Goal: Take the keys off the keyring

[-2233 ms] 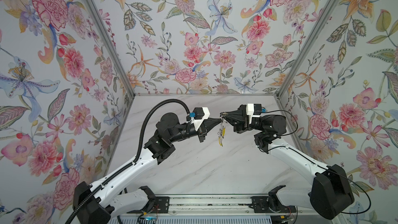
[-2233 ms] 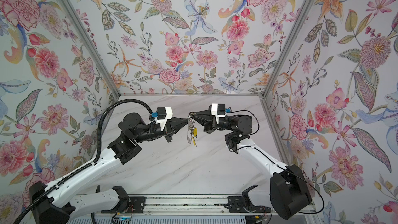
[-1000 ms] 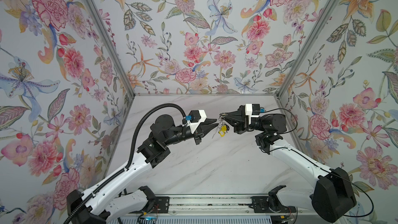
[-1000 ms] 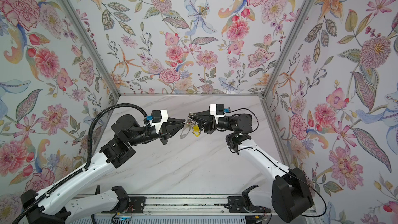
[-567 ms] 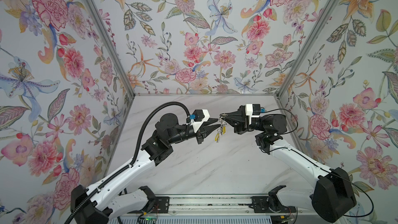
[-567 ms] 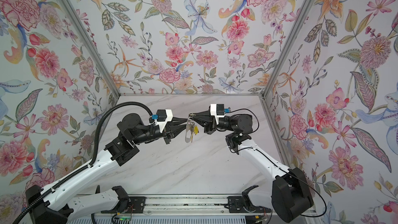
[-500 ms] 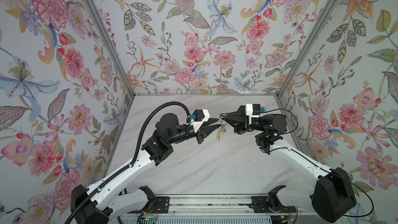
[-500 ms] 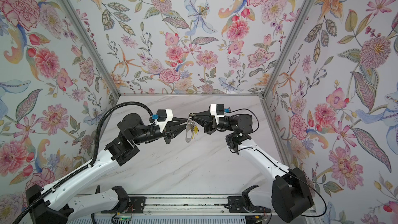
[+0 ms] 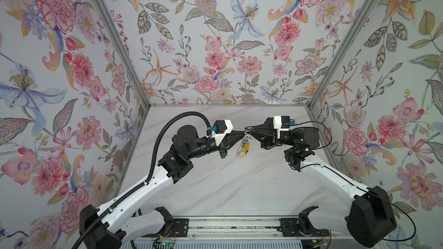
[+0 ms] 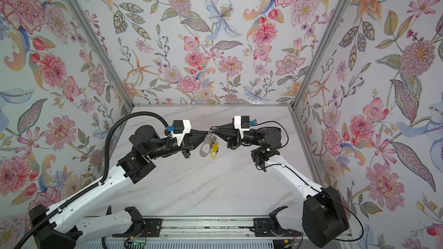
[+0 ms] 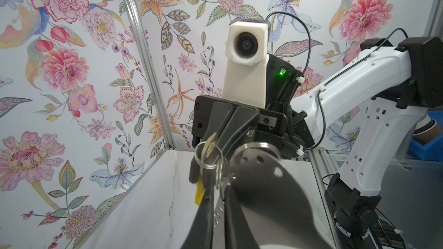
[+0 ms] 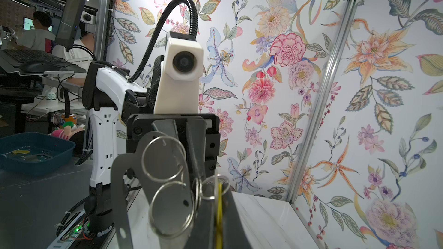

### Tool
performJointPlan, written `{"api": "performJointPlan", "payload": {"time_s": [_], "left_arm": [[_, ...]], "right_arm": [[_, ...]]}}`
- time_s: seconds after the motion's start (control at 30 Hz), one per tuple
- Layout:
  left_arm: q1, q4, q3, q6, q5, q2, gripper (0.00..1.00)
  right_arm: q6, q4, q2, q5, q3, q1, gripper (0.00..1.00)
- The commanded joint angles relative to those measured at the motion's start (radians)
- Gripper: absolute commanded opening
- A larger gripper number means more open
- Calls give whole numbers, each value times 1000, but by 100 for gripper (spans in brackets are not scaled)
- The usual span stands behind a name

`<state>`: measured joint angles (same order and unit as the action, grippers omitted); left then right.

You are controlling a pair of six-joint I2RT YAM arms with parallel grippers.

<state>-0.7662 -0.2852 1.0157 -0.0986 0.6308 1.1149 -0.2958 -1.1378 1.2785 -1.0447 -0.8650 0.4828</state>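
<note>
Both grippers meet tip to tip above the table in both top views, with the bunch hanging between them. The keyring (image 10: 204, 149), a flat grey metal strip, dangles beside a yellow tag (image 10: 214, 150) and small silver keys (image 10: 211, 138). My right gripper (image 10: 214, 129) is shut on the top of the bunch. A yellow tag (image 12: 218, 211) shows edge-on between its fingers. My left gripper (image 11: 218, 185) has its jaws drawn to a narrow slit, and thin wire rings (image 11: 217, 173) stand at its tips. The strip (image 11: 263, 188) lies just outside those jaws.
A marble table (image 9: 227, 188) lies under the raised arms. Floral walls close it on three sides, and a metal rail (image 9: 227, 226) runs along the front. A blue tray (image 12: 36, 149) stands outside the enclosure.
My left gripper had drawn back to the left and has come back to the bunch, jaws narrowed. The yellow tag, lifted sideways a second ago, hangs straight down again. The right arm held still.
</note>
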Motion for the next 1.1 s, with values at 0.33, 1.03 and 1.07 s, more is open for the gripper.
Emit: {"api": "performJointPlan", "payload": {"time_s": [0.33,1.03,1.07], "left_arm": [[-8,-2,32,29,11,-16,0],[-43,672,364,542,-95,63,0],[-49,701,380,560,-115,72,0]], "right_arm": [[136,179,-48,-4,-58,15,0],[910,1219,-180,390,-251,151,0],[926,1242,-179,418,-257,157,0]]}}
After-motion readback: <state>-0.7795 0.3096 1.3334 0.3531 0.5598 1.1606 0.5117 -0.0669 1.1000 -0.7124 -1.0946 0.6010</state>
